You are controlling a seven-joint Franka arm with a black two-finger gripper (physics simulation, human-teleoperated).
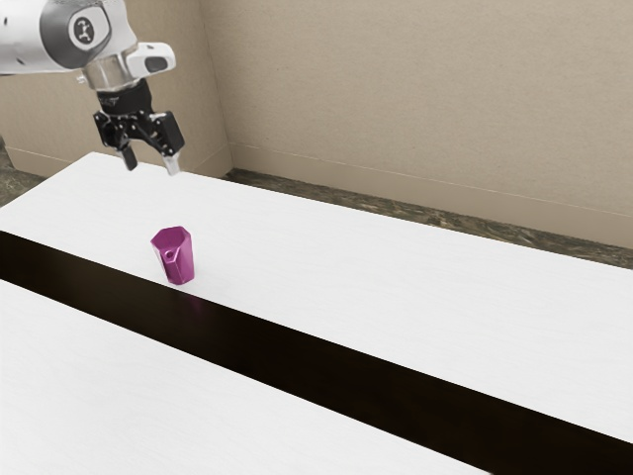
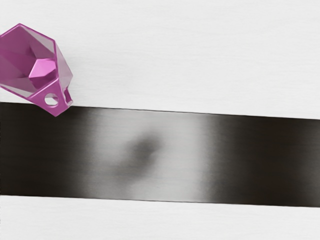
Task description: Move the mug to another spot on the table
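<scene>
A magenta faceted mug (image 1: 173, 254) stands upright on the white table (image 1: 396, 267), right at the edge of a black stripe (image 1: 326, 371). Its small handle faces the stripe. My gripper (image 1: 149, 163) hangs high above the table, up and toward the exterior view's left of the mug, well apart from it. Its two fingers are spread with nothing between them. In the wrist view the mug (image 2: 32, 67) is seen from above, its hollow inside visible and its handle (image 2: 54, 101) reaching over the stripe (image 2: 200, 155).
The black stripe runs diagonally across the white table from the exterior view's left to its lower right. A beige wall (image 1: 415, 89) and dark floor strip lie behind the table's far edge. White tabletop spreads on both sides of the stripe.
</scene>
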